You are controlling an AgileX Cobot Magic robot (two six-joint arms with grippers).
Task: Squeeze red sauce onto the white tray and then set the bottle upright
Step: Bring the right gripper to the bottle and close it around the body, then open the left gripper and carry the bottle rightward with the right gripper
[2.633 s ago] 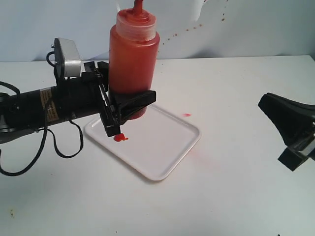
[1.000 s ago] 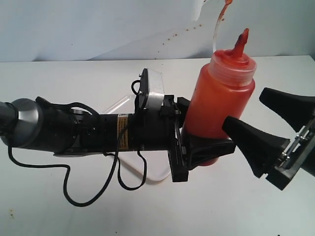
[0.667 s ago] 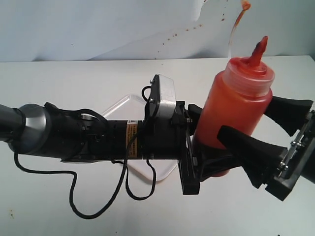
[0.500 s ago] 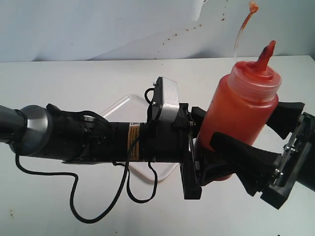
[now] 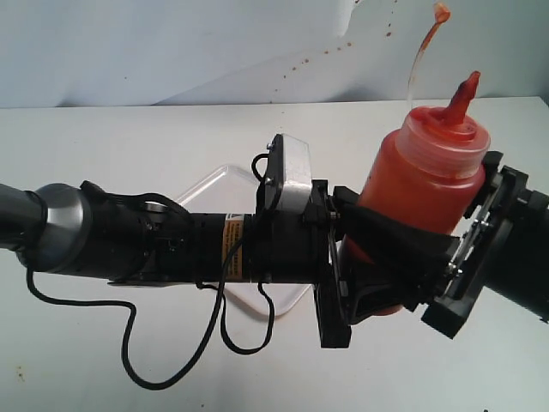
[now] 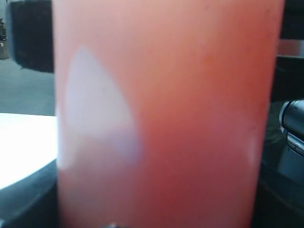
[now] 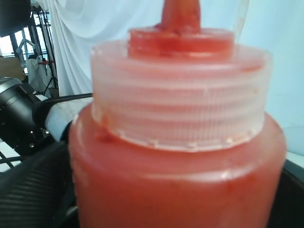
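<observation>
The bottle (image 5: 420,184) hangs above the table at the right, tilted a little, red nozzle (image 5: 463,90) up and tethered cap (image 5: 441,12) dangling above. My left gripper (image 5: 369,292) reaches across from the left and is shut on the bottle's lower part; the bottle (image 6: 166,118) fills the left wrist view. My right gripper (image 5: 390,215) straddles the bottle's middle, one finger across its front. The bottle (image 7: 180,142) sits deep between the fingers, and contact does not show. The white tray (image 5: 214,184) lies behind the left arm, mostly covered. The red sauce on it is hidden.
The left arm (image 5: 154,245) stretches low across the table's middle with a black cable (image 5: 129,343) looping onto the tabletop in front. A white backdrop (image 5: 171,51) with small red splatter dots stands behind. Bare white tabletop (image 5: 257,378) lies in front.
The left gripper carried the bottle from over the tray to the right. The right gripper moved in until its fingers enclosed the bottle's body, and its jaws opened wide.
</observation>
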